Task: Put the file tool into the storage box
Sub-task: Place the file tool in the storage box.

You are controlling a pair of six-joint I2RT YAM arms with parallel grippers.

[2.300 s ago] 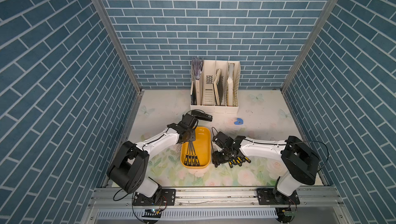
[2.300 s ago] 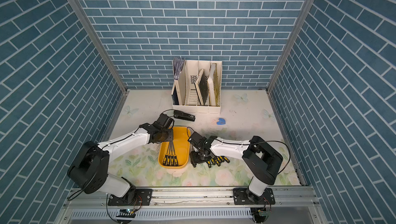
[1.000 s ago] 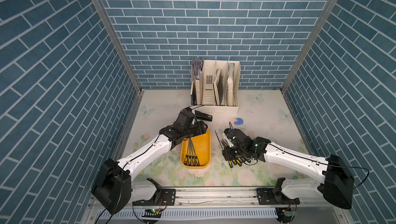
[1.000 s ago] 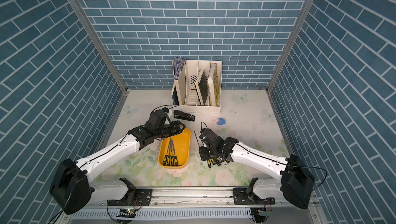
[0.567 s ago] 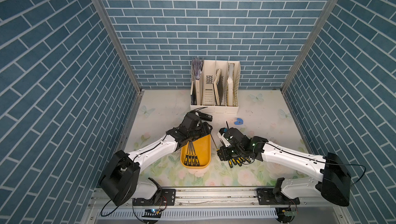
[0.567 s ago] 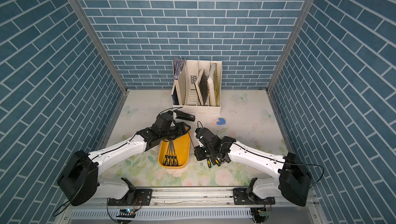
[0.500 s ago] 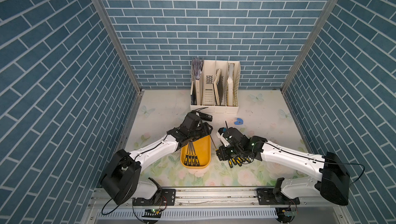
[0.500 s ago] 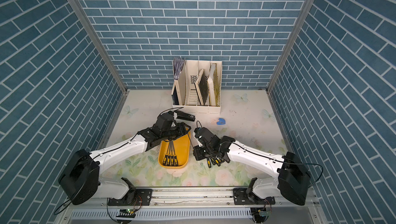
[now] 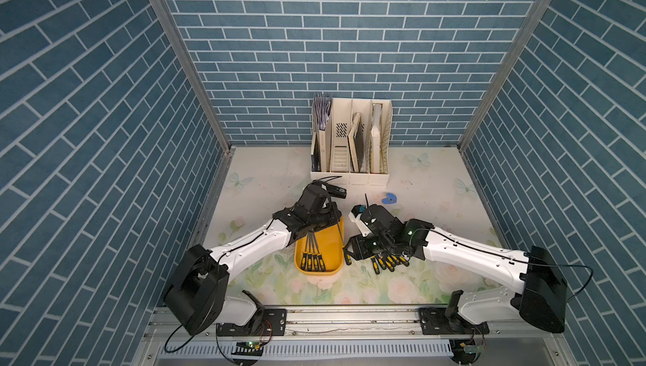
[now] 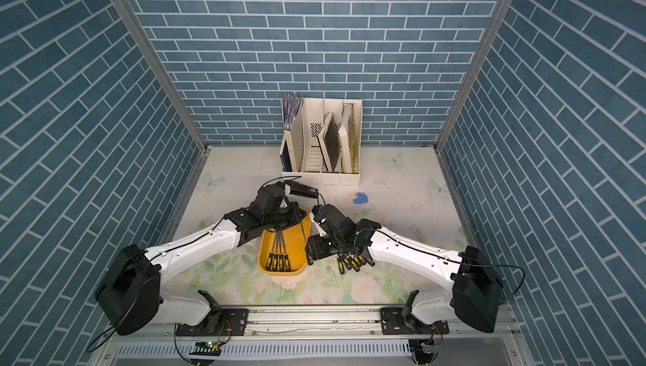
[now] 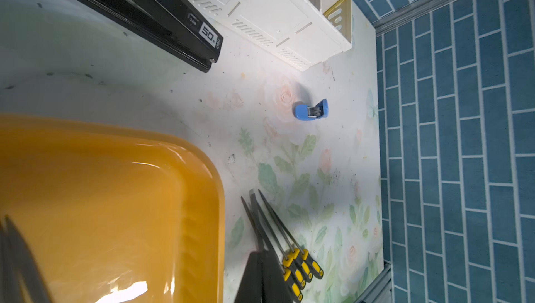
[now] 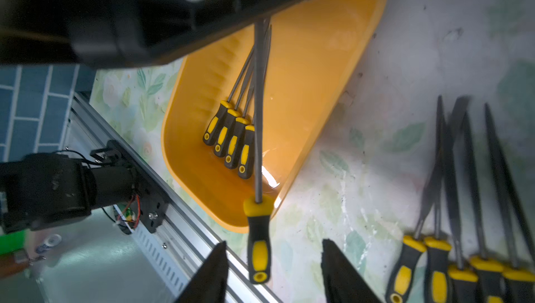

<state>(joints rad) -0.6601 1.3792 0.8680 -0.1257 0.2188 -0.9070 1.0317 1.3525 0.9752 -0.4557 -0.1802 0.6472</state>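
The yellow-orange storage box (image 9: 336, 265) (image 10: 303, 222) (image 11: 115, 200) (image 12: 318, 70) lies between the arms, with several yellow-and-black files (image 9: 312, 260) (image 12: 231, 139) inside. My left gripper (image 9: 332, 221) (image 10: 293, 220) (image 11: 262, 258) is shut on the metal shaft of one file tool (image 9: 341, 236) (image 12: 258, 113), which hangs over the box's right rim. Its handle (image 12: 259, 246) sits free between the open fingers of my right gripper (image 9: 353, 254) (image 10: 314, 248) (image 12: 274, 242). Several more files (image 9: 386, 262) (image 10: 353, 262) (image 11: 278, 229) (image 12: 463, 229) lie on the table right of the box.
A tall white magazine rack (image 9: 349, 147) (image 11: 275, 12) stands at the back wall. A black stapler (image 9: 336, 191) (image 11: 139, 12) lies just behind the box, beside my left wrist. A small blue staple remover (image 9: 389, 200) (image 11: 311, 110) sits further right on the floral table.
My right gripper brought the file to the box's right rim and opened, letting go of the handle. My left gripper closed on the file's shaft.
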